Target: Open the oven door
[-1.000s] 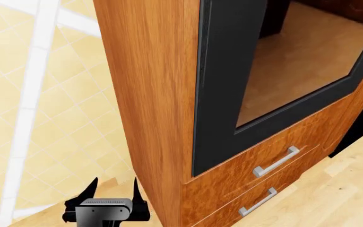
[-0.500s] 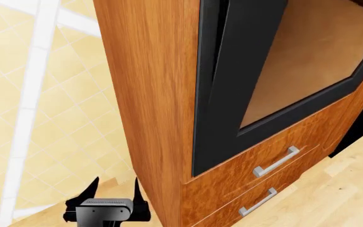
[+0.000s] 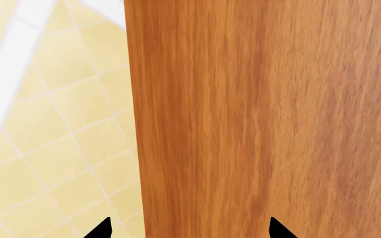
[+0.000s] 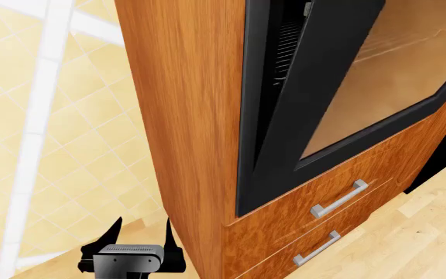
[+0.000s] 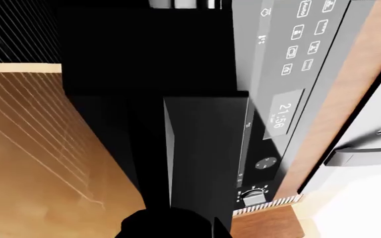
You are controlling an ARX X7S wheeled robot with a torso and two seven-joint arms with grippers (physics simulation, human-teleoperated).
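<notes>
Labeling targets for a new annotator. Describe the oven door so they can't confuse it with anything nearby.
Find the tall wooden cabinet. Set into its front, above two wooden drawers with silver bar handles, is the oven door. It is the only panel with a wide matte black frame around a large reflective window, and it stands tilted out from the cabinet, with a dark gap showing along its edge.

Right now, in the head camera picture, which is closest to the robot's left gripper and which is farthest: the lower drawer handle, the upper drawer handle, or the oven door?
1. Lower drawer handle: nearest the left gripper, low on the cabinet front.
2. Upper drawer handle: just above it, further along.
3. Oven door: farthest, up high, tilted ajar.
</notes>
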